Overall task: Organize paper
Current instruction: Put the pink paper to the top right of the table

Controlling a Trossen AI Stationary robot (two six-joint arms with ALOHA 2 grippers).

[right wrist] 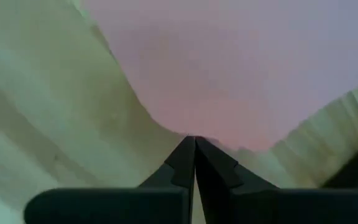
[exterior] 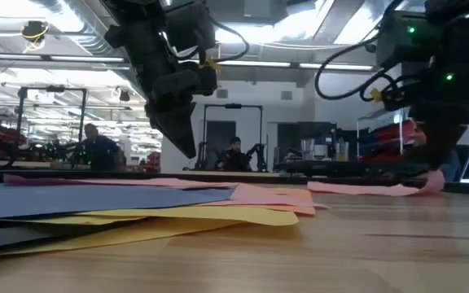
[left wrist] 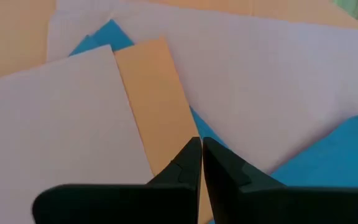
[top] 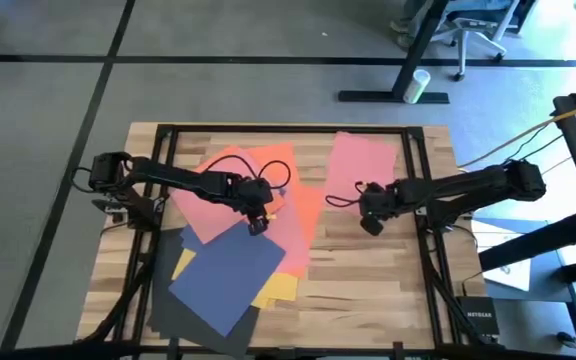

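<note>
A loose pile of paper lies on the table's left half: pink sheets [top: 233,190], an orange sheet [top: 303,200], a navy blue sheet [top: 226,275], a yellow sheet [top: 278,288] and a dark grey sheet [top: 173,310]. A single pink sheet [top: 360,165] lies apart at the far right. My left gripper [top: 258,222] is shut and hangs a little above the pile [exterior: 187,150], over the orange sheet [left wrist: 154,93]. My right gripper [top: 371,222] is shut at the single pink sheet's near end. My right gripper pinches the single pink sheet's near end [right wrist: 194,127] between its two fingertips, coming from above and pointing down. That end curls up at the fingers [exterior: 431,182]; the rest of the sheet [exterior: 365,189] lies flat on the table.
Black frame rails [top: 413,160] run along the wooden table's edges. Bare wood [top: 368,290] shows at the near right. Beyond the far edge, a desk foot and a white cup [top: 416,85] are on the floor.
</note>
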